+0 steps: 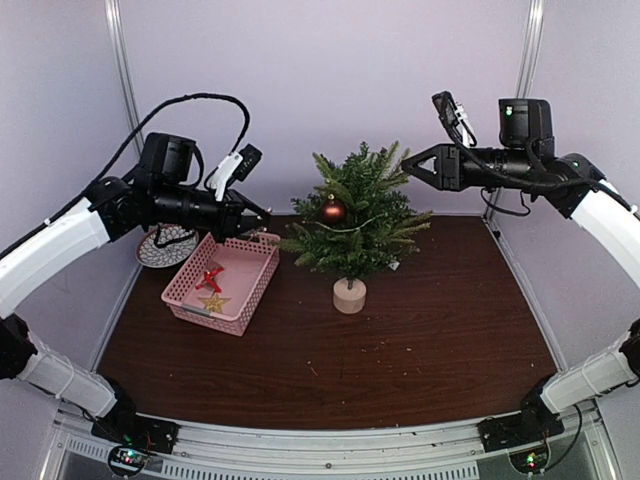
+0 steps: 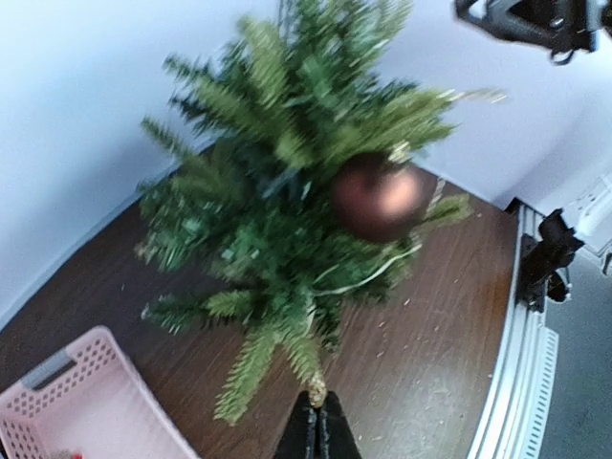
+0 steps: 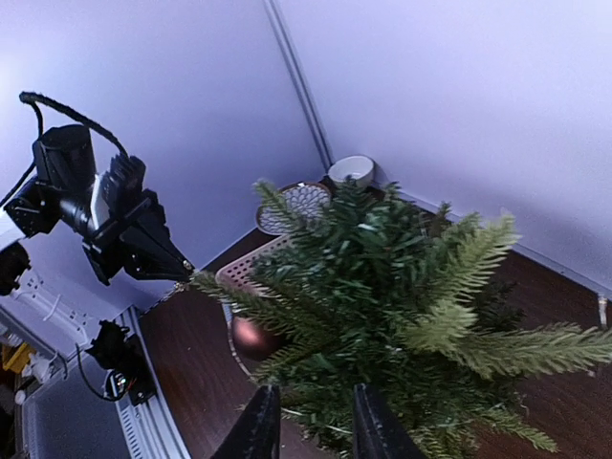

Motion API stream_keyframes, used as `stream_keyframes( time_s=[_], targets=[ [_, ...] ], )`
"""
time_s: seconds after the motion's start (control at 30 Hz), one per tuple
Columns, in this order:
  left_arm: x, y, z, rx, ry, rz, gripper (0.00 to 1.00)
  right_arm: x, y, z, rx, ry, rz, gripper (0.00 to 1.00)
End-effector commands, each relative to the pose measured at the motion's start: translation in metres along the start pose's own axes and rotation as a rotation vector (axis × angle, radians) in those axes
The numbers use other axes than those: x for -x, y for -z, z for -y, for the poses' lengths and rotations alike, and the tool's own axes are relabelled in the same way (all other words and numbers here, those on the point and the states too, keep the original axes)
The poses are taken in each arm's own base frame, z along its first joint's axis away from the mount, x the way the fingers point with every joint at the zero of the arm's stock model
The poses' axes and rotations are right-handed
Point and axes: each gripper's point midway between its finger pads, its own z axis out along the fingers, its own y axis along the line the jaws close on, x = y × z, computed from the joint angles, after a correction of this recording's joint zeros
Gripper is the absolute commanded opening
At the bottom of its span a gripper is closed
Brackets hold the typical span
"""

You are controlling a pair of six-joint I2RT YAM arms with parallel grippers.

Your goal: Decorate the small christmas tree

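Observation:
The small christmas tree (image 1: 352, 228) stands on its pale wooden stump (image 1: 349, 296) at mid-table. A brown-red ball (image 1: 332, 210) hangs on it, and a thin pale string (image 2: 368, 277) lies across its branches. My left gripper (image 1: 262, 224) is at the tip of a low left branch, shut on a small gold piece (image 2: 317, 390) there. My right gripper (image 1: 410, 165) is open and empty beside the upper right of the tree. In the right wrist view the gripper (image 3: 311, 430) has the tree (image 3: 382, 277) just past its fingers. The ball also shows in the left wrist view (image 2: 381, 196).
A pink basket (image 1: 250, 300) left of the tree holds a red ornament (image 1: 209, 277) and a gold star (image 1: 213, 301). A patterned plate (image 1: 160, 245) lies behind it, and a white bowl (image 3: 351, 170) sits by the back wall. Frame posts (image 1: 125, 80) rise at the rear corners.

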Motion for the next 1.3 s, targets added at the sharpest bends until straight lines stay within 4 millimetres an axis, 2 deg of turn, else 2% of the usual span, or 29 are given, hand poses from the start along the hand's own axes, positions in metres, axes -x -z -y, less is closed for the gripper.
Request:
stream_keyframes(
  time_s=[0.0, 0.1, 0.27, 0.47, 0.7, 0.83, 1.27],
  targets=[
    [0.04, 0.013, 0.051, -0.161, -0.076, 0.156, 0.0, -0.001, 0.003, -0.05, 0.222, 0.002, -0.033, 0.31],
    [0.048, 0.013, 0.085, -0.266, -0.111, 0.167, 0.0, -0.011, 0.0, -0.079, 0.315, 0.025, -0.07, 0.31],
    [0.048, 0.009, 0.126, -0.388, -0.131, 0.159, 0.0, -0.027, -0.008, -0.12, 0.434, 0.068, -0.141, 0.32],
    [0.044, 0.005, 0.157, -0.462, -0.151, 0.149, 0.0, -0.049, -0.013, -0.152, 0.501, 0.143, -0.206, 0.32],
    [0.044, 0.007, 0.174, -0.495, -0.172, 0.157, 0.0, -0.07, -0.02, -0.171, 0.553, 0.183, -0.261, 0.32],
    [0.045, 0.008, 0.18, -0.502, -0.181, 0.165, 0.0, -0.074, -0.022, -0.174, 0.571, 0.184, -0.27, 0.31],
    [0.048, 0.006, 0.18, -0.496, -0.188, 0.173, 0.0, -0.082, -0.024, -0.177, 0.601, 0.175, -0.293, 0.25]
  ],
)
